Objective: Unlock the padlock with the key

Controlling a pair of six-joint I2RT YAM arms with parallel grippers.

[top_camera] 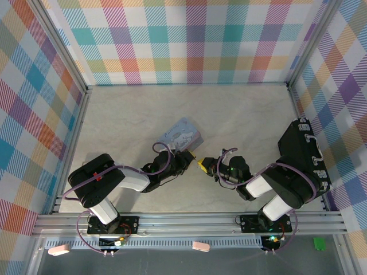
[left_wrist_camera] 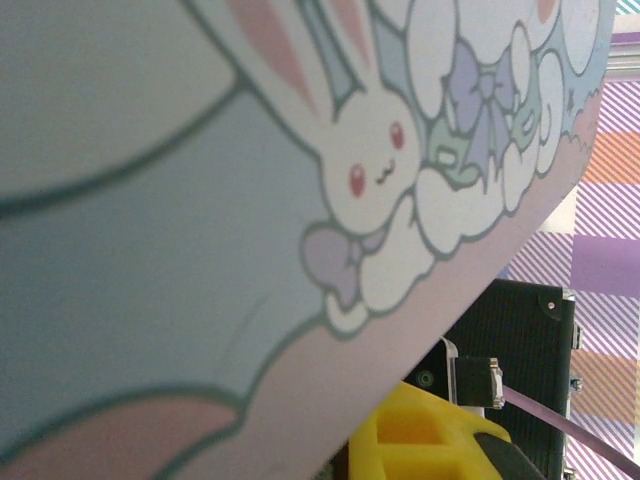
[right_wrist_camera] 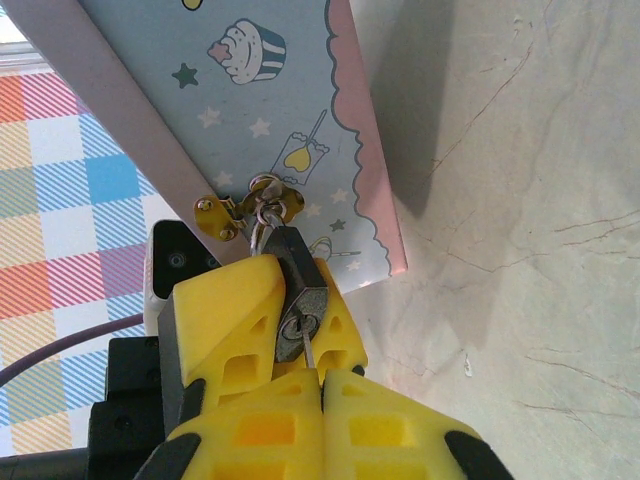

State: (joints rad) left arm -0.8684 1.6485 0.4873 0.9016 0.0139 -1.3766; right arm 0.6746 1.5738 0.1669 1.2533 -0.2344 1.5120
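Observation:
The small dark padlock hangs by its shackle from the brass hasp of the pale blue cartoon tin. My left gripper is shut on the padlock's body, with one yellow finger on each side. The thin silver key has its blade in the keyhole at the padlock's lower end. My right gripper is shut on the key's head, which is hidden between the pads. In the top view both grippers meet just below the tin, with the right gripper on the right.
The tin sits tilted, very close to the left wrist camera. The marble-patterned tabletop lies open to the right of it. Checkered walls enclose the table on three sides. The right arm's black body stands at the right.

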